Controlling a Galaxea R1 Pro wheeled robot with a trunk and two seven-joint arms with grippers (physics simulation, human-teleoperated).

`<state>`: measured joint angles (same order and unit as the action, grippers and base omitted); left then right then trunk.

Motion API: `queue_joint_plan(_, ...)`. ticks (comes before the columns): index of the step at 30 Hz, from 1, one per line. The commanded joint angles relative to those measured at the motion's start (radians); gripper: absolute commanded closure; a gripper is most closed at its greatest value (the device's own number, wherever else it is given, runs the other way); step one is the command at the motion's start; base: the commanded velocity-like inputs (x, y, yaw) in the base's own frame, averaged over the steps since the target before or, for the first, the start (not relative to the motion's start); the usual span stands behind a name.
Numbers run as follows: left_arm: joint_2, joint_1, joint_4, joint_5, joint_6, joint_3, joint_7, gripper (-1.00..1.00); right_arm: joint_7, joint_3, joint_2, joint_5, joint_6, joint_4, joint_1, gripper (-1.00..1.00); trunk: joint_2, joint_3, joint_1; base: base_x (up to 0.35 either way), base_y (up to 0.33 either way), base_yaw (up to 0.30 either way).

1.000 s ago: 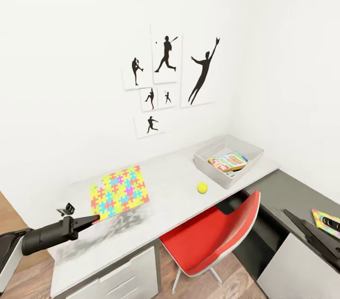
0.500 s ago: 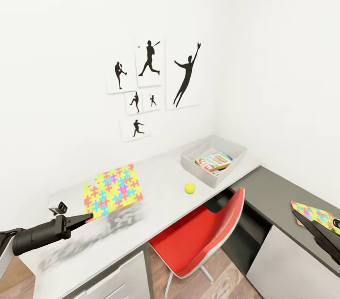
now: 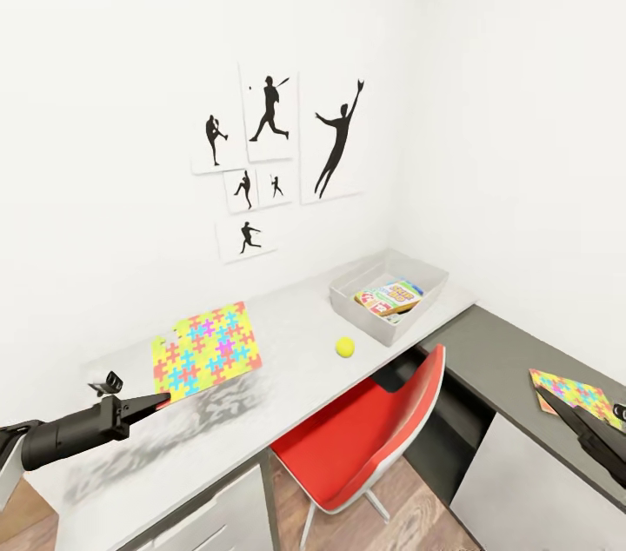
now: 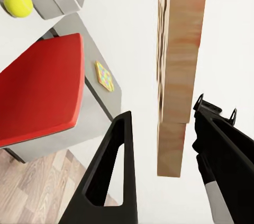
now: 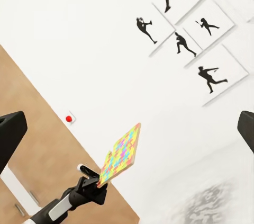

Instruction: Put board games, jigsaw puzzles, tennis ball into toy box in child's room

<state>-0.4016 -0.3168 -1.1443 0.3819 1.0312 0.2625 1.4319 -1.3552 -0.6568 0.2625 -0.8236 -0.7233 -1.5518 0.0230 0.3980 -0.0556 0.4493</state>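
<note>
At the left of the head view the left gripper (image 3: pixel 155 401), a matte black pair of tapered fingers on a black and white arm, pinches the lower corner of a jigsaw puzzle (image 3: pixel 205 350), a thin square slab of interlocked red, yellow, green, blue and purple pieces held tilted above the desk (image 3: pixel 287 334); the right wrist view shows the same slab edge-on in those jaws, with a pale wooden-looking back. The desk top is smooth pale grey, with white drawer fronts below it. On the white wall behind hang the sports pictures (image 3: pixel 274 156), plain white sheets with black silhouettes of ball players; no writing can be read on them. A small fuzzy-looking yellow-green tennis ball (image 3: pixel 345 347) lies on the desk just before the toy box (image 3: pixel 430 283), a shallow light grey bin with sloping walls. Inside it lies a board game (image 3: pixel 389 296), a flat colourful box whose lettering is too small to read. A glossy red chair (image 3: pixel 369 438) with a curved shell back stands at the desk. On the lower dark grey side section (image 3: pixel 496 351) lies a second puzzle (image 3: pixel 572 388), flat, and the right gripper (image 3: pixel 556 406) hangs at its near edge; I cannot tell how those jaws stand there, though the right wrist view shows its black fingertips spread wide apart.
</note>
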Motion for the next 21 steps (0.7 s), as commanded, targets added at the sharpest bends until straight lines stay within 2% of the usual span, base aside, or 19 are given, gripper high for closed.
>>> queue_joint_plan(1,0.000,-0.001,0.000,0.001,0.010,0.000,0.002,1.00,0.001,0.000,0.000,-0.005,-0.009,-0.001,0.000,-1.00,0.002,-0.001,0.001,0.000,0.000,-0.190)
queue_joint_plan(21,0.001,0.002,0.003,0.003,0.008,-0.001,0.001,1.00,0.001,-0.008,0.004,-0.005,-0.018,0.021,0.000,-1.00,0.002,0.019,0.001,0.000,0.000,-0.214)
